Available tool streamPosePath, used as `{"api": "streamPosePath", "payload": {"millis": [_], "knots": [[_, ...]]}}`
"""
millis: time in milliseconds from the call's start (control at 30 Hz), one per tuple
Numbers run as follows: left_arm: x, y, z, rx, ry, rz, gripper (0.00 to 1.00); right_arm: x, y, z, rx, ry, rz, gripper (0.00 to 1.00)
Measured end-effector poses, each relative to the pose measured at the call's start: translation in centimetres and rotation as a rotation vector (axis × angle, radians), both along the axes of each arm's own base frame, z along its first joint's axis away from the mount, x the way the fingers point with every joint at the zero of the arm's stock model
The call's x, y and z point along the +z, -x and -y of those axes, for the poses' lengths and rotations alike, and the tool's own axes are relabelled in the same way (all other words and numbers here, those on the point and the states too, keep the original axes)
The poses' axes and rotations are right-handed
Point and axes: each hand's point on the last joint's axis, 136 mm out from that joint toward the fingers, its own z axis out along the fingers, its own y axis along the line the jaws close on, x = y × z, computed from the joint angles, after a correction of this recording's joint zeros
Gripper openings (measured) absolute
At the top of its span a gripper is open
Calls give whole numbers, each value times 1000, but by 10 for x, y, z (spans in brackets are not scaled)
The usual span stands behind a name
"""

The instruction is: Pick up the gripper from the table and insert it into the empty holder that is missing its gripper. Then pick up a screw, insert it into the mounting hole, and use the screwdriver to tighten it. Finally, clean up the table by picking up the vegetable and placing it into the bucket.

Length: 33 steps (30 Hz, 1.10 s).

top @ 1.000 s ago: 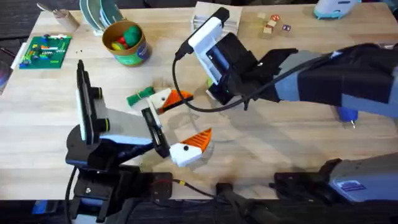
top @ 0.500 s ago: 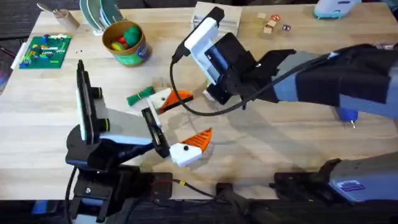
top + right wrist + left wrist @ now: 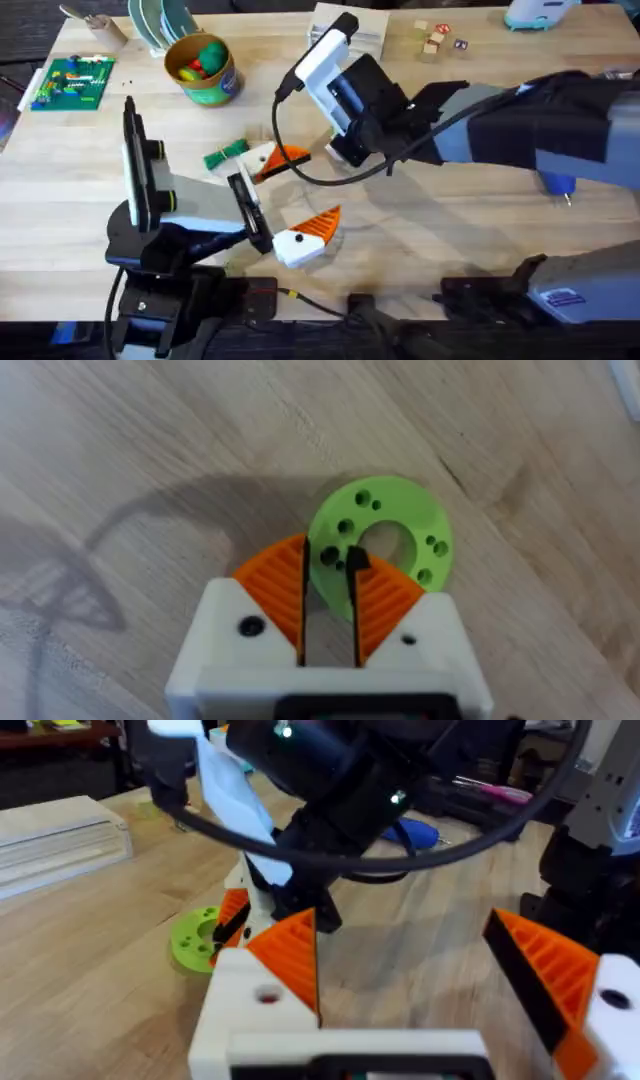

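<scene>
Overhead: the orange finger (image 3: 287,156) near the middle is part of my left gripper, fixed to its white jaw (image 3: 262,160), with the vegetable (image 3: 225,152) just beside it and the bucket (image 3: 203,70) at the back, left of the middle

My right gripper (image 3: 345,152) reaches across the middle and sits low just beside that finger, but the right wrist view has it (image 3: 328,575) on the green ring (image 3: 395,540) instead: jaws narrow, tips straddling the ring's band, one at the outer rim and one at the hole. It looks pinched, though I can't be sure of contact

My left gripper (image 3: 420,980) is spread wide and holds nothing, low over the table nearer to me (image 3: 305,235)

Handling, my read: the vegetable looks soft and light, so I'd take it mid-stem
</scene>
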Motion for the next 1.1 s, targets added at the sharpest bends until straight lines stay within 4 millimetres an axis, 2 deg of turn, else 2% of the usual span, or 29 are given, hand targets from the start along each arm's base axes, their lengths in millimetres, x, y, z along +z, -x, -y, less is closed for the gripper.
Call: {"api": "streamPosePath", "payload": {"millis": [133,433,667,900,1000,1100], "knots": [[0,0,0,0,0,0,993,0,-1,0,0,5,6,230],[0,0,0,0,0,0,993,1,-2,-1,3,3,9,12],[0,0,0,0,0,0,992,1,-2,0,2,4,10,8],[0,0,0,0,0,0,993,4,7,14,-9,68,-27,7],[0,0,0,0,0,0,993,15,10,17,-10,87,-45,7],[0,0,0,0,0,0,993,37,7,14,-10,85,-43,7]]}}
